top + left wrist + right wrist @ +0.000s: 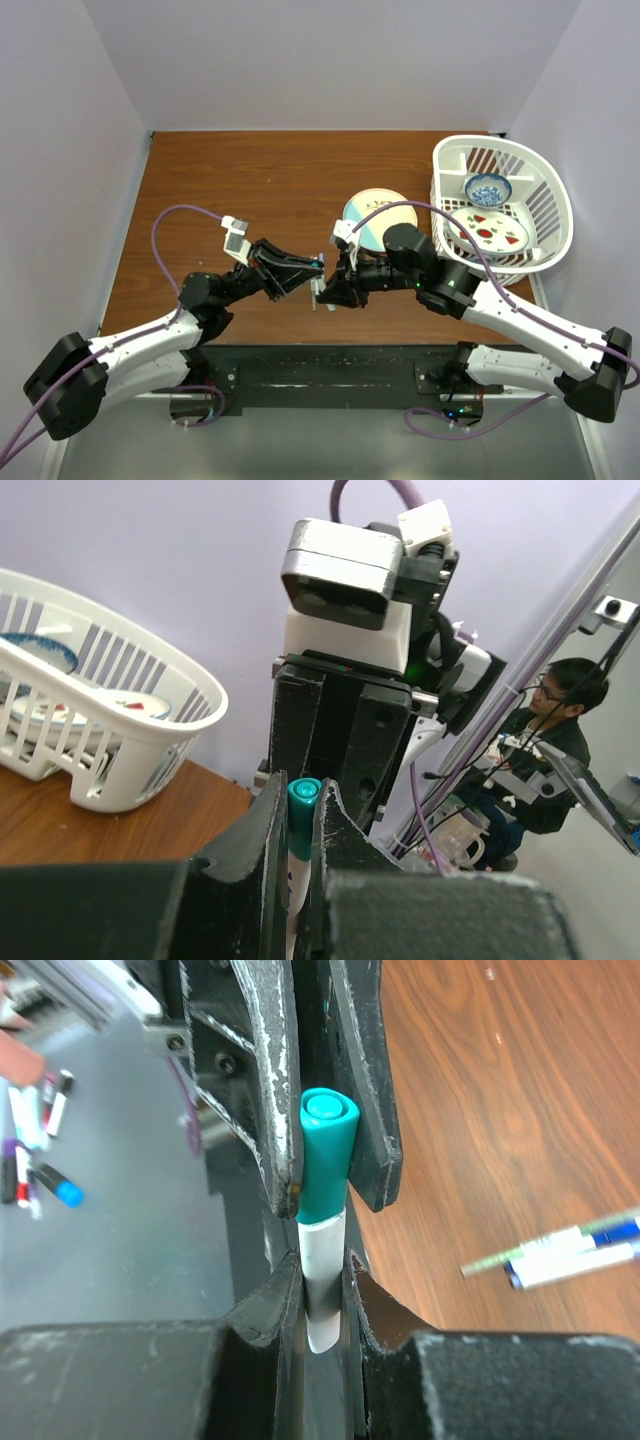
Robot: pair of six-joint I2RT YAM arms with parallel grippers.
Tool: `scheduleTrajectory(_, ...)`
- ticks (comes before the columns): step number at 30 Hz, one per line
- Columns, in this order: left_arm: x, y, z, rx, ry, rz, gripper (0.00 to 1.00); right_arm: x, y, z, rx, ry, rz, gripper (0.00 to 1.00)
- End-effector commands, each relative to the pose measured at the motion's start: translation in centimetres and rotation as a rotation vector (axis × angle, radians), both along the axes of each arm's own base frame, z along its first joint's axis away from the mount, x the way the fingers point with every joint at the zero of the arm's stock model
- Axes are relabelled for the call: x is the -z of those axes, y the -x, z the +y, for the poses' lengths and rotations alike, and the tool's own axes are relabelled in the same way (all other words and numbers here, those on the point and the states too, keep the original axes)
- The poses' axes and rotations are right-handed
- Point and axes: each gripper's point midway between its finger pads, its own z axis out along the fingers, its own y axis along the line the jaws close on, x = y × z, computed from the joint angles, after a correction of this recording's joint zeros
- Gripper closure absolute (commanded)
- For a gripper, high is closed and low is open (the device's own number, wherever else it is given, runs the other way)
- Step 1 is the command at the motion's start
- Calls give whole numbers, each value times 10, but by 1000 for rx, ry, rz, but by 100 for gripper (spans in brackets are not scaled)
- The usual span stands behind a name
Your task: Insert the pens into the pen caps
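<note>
Both grippers meet above the table's near middle. A white pen (323,1270) stands between them with a green pen cap (327,1155) seated on its upper end. My left gripper (300,812) is shut on the green cap (303,805), and the pale barrel (290,875) runs down between its jaws. My right gripper (322,1272) is shut on the pen's bare lower barrel, just under the cap. From above, the left gripper (318,268) and right gripper (326,290) nearly touch. Two more pens (565,1258) with blue ends lie on the table beneath the grippers.
A white basket (500,150) at the back right holds a blue bowl (488,188) and a patterned plate (490,230). A round plate (375,215) lies beside it, partly under the right arm. The same basket (120,770) shows in the left wrist view.
</note>
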Motion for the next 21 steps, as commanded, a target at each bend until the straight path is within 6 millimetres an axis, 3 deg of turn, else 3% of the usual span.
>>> scheduleTrajectory(1, 119, 84, -8, 443, -434, 253, 100, -219, -56, -22, 265, -530, -525, 100)
scheduleTrajectory(6, 129, 82, -9, 438, -468, 275, 100, -231, -52, -26, 258, -535, -567, 100)
scheduleTrajectory(16, 106, 91, -18, 505, -335, 277, 100, -242, -54, -20, 245, -593, -553, 100)
scheduleTrajectory(19, 122, 83, -23, 463, -399, 324, 100, -246, -57, -23, 272, -606, -542, 100)
scheduleTrajectory(21, 120, 80, -22, 433, -400, 317, 100, -246, -68, -29, 343, -583, -557, 100)
